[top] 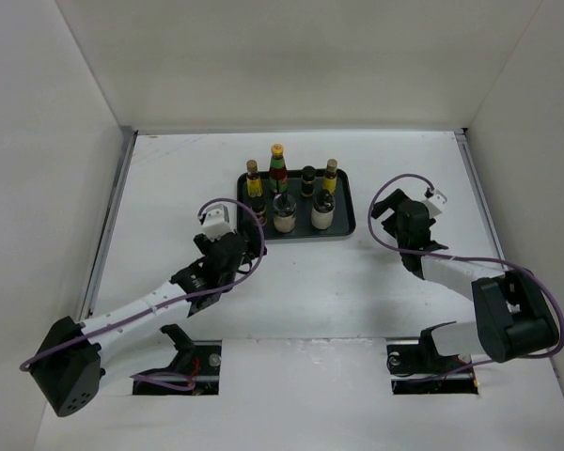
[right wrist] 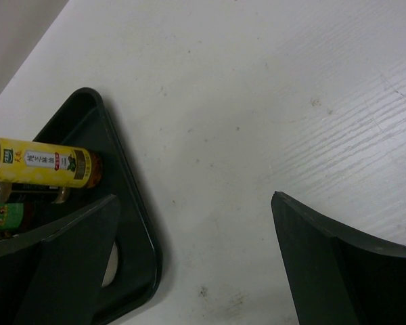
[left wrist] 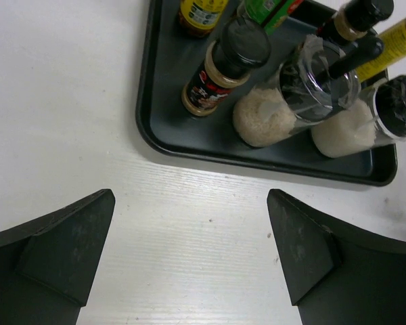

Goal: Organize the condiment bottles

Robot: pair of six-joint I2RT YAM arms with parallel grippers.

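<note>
The condiment bottles stand together in a black tray [top: 348, 202] at the back middle of the table. They are a green bottle with a yellow cap [top: 278, 167], two slim yellow bottles [top: 252, 178] [top: 330, 177], two dark black-capped bottles [top: 307, 178] [top: 258, 209] and two squat pale jars [top: 284, 214] [top: 321, 210]. My left gripper [top: 247, 242] [left wrist: 191, 196] is open over bare table just before the tray's near left corner [left wrist: 189, 145]. My right gripper [top: 383, 225] [right wrist: 195, 198] is open beside the tray's right end [right wrist: 132, 203], holding nothing.
White walls enclose the table on the left, back and right. Two cut-outs with cables [top: 183, 362] [top: 432, 362] sit at the near edge by the arm bases. Purple cables loop over both wrists.
</note>
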